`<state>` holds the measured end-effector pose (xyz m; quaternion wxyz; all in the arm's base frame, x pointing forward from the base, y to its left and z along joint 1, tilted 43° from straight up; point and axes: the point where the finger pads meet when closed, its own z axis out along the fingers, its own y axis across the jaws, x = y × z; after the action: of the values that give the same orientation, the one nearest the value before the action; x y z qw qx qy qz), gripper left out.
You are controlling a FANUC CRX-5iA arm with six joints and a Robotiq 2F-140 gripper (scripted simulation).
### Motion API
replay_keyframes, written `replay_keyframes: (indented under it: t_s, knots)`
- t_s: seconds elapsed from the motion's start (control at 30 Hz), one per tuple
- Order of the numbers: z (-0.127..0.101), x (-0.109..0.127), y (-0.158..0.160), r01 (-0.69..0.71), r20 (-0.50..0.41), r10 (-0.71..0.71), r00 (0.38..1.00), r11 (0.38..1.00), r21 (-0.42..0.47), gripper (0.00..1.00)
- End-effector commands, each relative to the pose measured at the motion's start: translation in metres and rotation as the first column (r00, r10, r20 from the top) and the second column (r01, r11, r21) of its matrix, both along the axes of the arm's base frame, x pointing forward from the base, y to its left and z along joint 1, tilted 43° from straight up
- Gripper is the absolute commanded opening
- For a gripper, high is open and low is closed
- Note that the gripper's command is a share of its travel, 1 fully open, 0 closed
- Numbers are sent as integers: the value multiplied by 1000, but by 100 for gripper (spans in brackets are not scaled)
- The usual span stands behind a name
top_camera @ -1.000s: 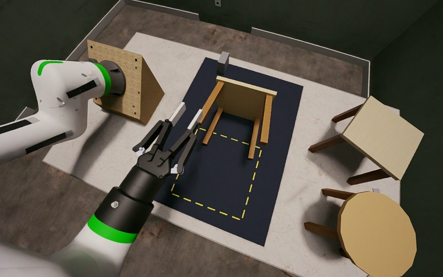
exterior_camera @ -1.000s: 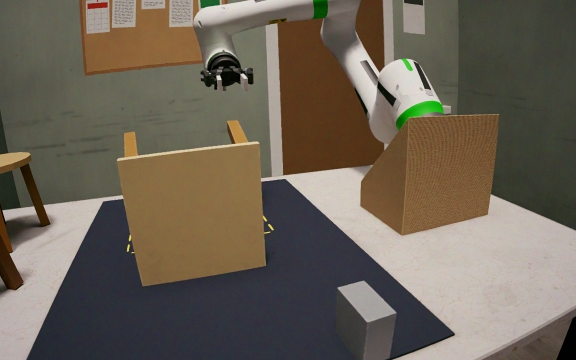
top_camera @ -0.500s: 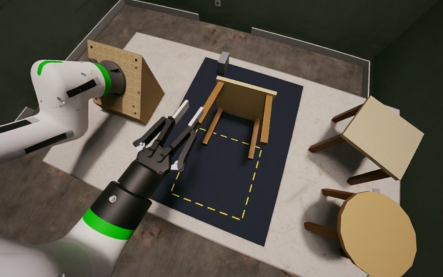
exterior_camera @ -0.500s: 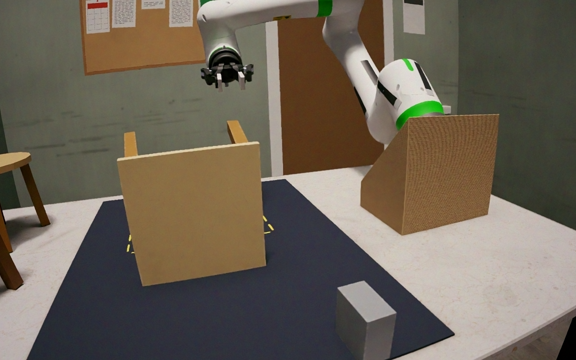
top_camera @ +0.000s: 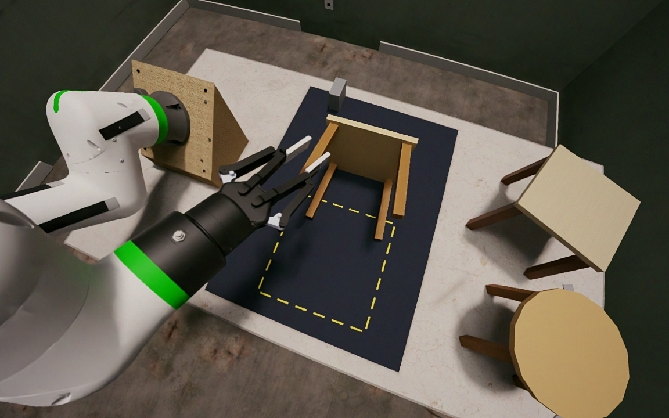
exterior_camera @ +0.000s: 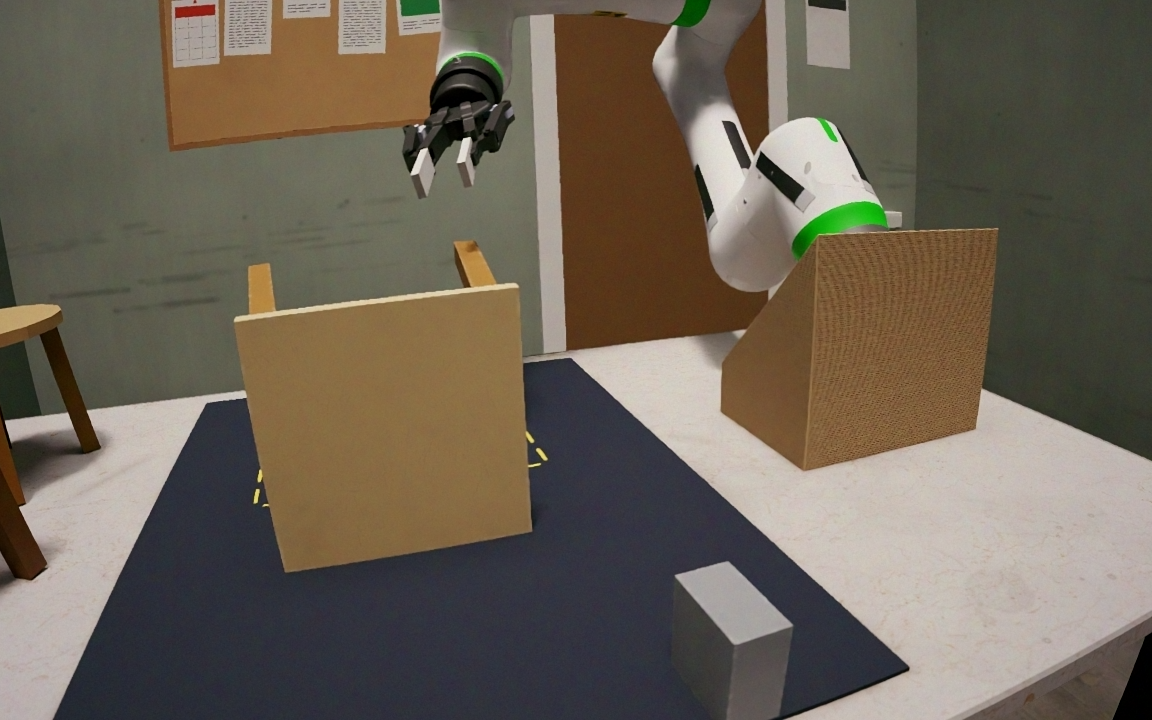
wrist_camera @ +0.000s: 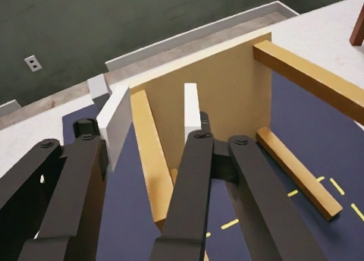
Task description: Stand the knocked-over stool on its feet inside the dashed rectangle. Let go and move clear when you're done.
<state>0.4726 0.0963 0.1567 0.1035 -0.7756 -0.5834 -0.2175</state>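
On the marble bench lies a dark mat. The square-seated stool lies tipped on its side at the mat's 12 o'clock end, its lower legs reaching just over the dashed rectangle. Above its 9 o'clock side hang the gripper's fingers, partly open and empty. A small grey block stands nearby.

Top overhead; exterior low, opposite; wrist close.

Arm cut off at top edge
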Motion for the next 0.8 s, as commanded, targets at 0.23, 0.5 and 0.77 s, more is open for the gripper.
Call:
replay_keyframes:
  t_s: [0.23, 0.5, 0.77]
  knots:
    - [-57, 30, 50, 344, 57, -340, 939, 909, -234, 33]
    - [-92, 50, 83, 465, 84, -462, 883, 837, -288, 33]
    - [-123, 67, 113, 580, 110, -585, 804, 729, -364, 33]
